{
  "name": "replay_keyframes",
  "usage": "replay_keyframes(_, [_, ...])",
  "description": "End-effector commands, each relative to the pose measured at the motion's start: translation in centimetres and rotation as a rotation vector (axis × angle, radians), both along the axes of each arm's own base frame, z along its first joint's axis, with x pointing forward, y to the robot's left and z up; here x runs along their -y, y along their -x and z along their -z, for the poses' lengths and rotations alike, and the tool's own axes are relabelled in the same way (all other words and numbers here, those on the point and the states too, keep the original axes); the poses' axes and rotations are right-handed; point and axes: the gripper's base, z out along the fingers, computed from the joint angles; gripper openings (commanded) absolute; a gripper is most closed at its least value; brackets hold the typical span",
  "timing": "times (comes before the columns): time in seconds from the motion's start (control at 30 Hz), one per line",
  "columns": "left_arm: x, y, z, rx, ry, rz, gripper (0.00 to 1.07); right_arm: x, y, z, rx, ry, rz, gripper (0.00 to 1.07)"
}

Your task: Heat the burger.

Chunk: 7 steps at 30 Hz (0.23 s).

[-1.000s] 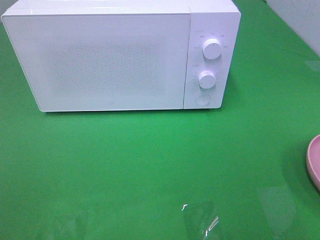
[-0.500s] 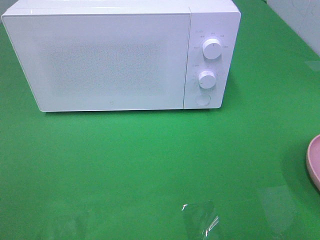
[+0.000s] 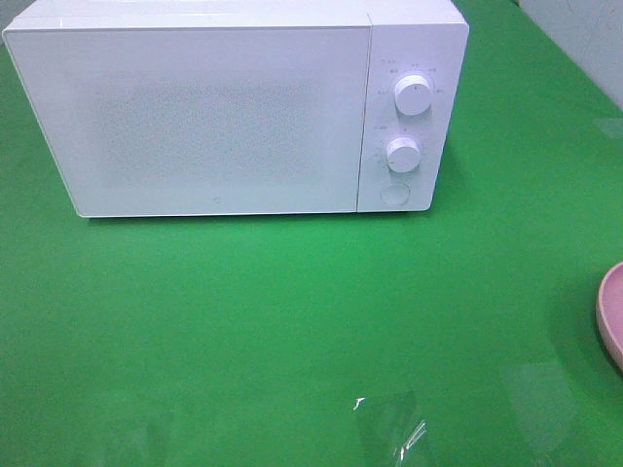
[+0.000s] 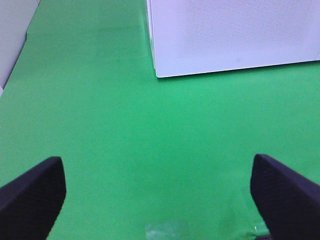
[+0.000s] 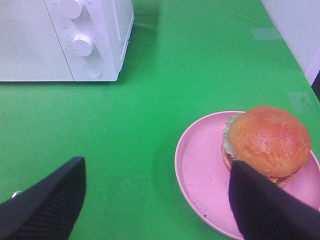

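The burger (image 5: 267, 140), golden-brown bun with a green lettuce frill, sits on a pink round plate (image 5: 200, 175) in the right wrist view. In the exterior high view only the plate's edge (image 3: 611, 313) shows at the far right, and the burger is out of view there. My right gripper (image 5: 157, 202) is open, its fingers wide apart above the table; one fingertip (image 5: 265, 205) overlaps the plate beside the burger. My left gripper (image 4: 157, 192) is open and empty over bare green cloth. Neither gripper shows in the exterior high view.
A white microwave (image 3: 234, 107) stands at the back with its door shut, two knobs (image 3: 414, 94) and a round button (image 3: 394, 193) on its right panel. It also shows in the left wrist view (image 4: 230, 35) and right wrist view (image 5: 60, 35). Clear tape (image 3: 389, 428) lies near the front edge.
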Motion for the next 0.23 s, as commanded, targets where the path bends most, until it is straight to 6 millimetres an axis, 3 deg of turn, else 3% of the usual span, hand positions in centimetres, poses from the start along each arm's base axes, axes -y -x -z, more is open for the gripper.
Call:
replay_keyframes(0.03, [0.02,0.22,-0.11,0.033,0.009,-0.007,0.93,0.03,0.37,-0.02,0.035,0.007,0.006,0.75])
replay_keyframes(0.23, [0.02,0.22,-0.11,0.033,0.009,-0.007,0.93,0.03,0.37,-0.02,0.035,0.007,0.006,0.75])
